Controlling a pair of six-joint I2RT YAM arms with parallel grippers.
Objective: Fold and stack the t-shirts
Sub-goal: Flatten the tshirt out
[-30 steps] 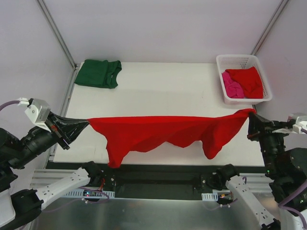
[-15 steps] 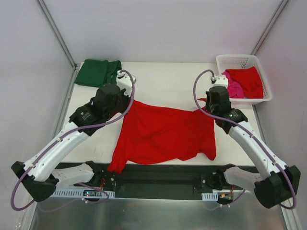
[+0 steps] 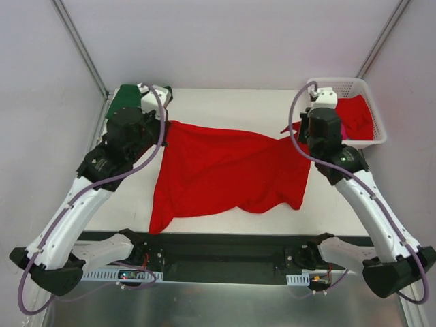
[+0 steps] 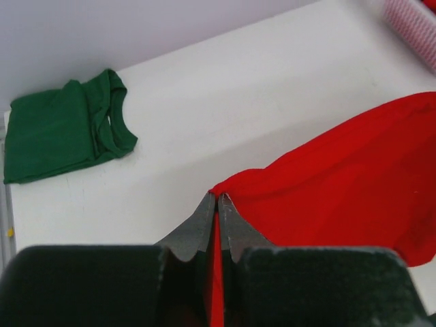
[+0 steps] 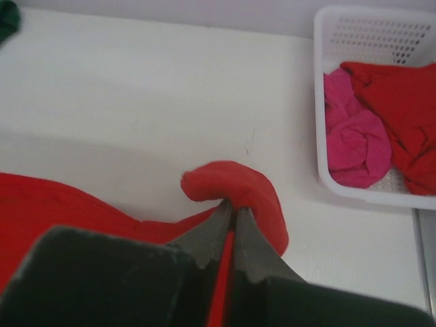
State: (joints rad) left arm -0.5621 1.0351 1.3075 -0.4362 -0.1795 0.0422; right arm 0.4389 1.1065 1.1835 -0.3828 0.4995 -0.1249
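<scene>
Top external: red t-shirt (image 3: 225,170) stretched over table (image 3: 231,105) | left gripper (image 4: 216,204) clenched on its left corner | right gripper (image 5: 234,214) pinching, apparently, a sleeve.

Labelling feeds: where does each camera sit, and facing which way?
Top external: overhead, behind the left arm and right arm, looking down at the table; both show.
Left wrist: looks along the shut left gripper toward the green t-shirt.
Right wrist: looks along the shut right gripper toward the basket.
Shared: all see the red t-shirt.
</scene>
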